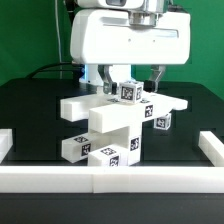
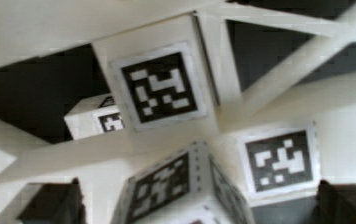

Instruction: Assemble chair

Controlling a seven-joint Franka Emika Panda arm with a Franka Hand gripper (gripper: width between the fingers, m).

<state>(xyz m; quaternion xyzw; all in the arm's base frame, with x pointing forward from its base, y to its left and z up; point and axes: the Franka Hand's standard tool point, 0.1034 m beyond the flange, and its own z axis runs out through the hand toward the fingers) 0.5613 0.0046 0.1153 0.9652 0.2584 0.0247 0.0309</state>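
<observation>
The chair [image 1: 112, 122] stands as a stack of joined white pieces with black-and-white tags in the middle of the black table. A small tagged block [image 1: 128, 92] tops it. My gripper [image 1: 133, 87] hangs right over that top, open, one finger on each side of the block. In the wrist view the tagged chair pieces [image 2: 161, 88] fill the picture, with white bars crossing behind them. My gripper [image 2: 196, 205] shows only its dark fingertips [image 2: 50, 203] at the picture's edge, wide apart, a tagged piece between them. I see no grip on it.
A long low white border rail [image 1: 110, 176] runs along the front, with short ends at the exterior view's left [image 1: 5, 143] and right [image 1: 210, 146]. A green wall stands behind the arm.
</observation>
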